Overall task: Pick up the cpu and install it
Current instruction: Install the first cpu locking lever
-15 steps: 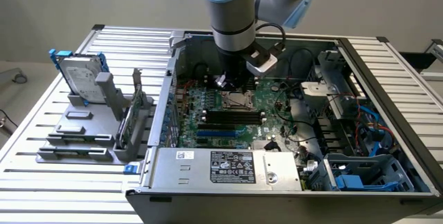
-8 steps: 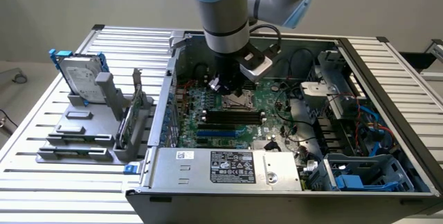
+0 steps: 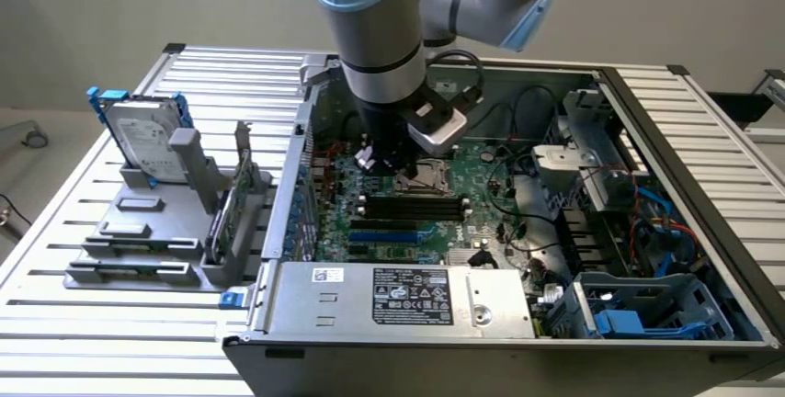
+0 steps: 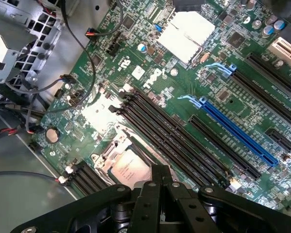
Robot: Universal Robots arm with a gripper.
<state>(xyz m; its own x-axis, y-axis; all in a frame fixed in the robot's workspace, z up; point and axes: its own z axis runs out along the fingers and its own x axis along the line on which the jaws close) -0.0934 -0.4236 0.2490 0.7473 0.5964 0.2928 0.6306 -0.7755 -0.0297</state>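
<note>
The cpu (image 4: pixel 129 170), a small silvery-grey square with a pale rim, lies flat inside the metal-framed socket (image 4: pixel 106 156) of the green motherboard (image 4: pixel 218 82). My gripper (image 4: pixel 160 180) hangs just above the board beside that socket, its black fingers (image 4: pixel 152 191) pressed together with nothing between them. In the exterior view the gripper (image 3: pixel 374 164) reaches down into the open computer case, at the socket's (image 3: pixel 429 176) side toward the exterior view's left.
Black memory slots (image 4: pixel 174 141) run next to the socket, with blue slots (image 4: pixel 237 131) beyond. A hard drive in a blue bracket (image 3: pixel 145 138) stands on a grey rack outside the case. Cables (image 4: pixel 43 104), the power supply (image 3: pixel 411 296) and a blue drive cage (image 3: pixel 650 310) crowd the case.
</note>
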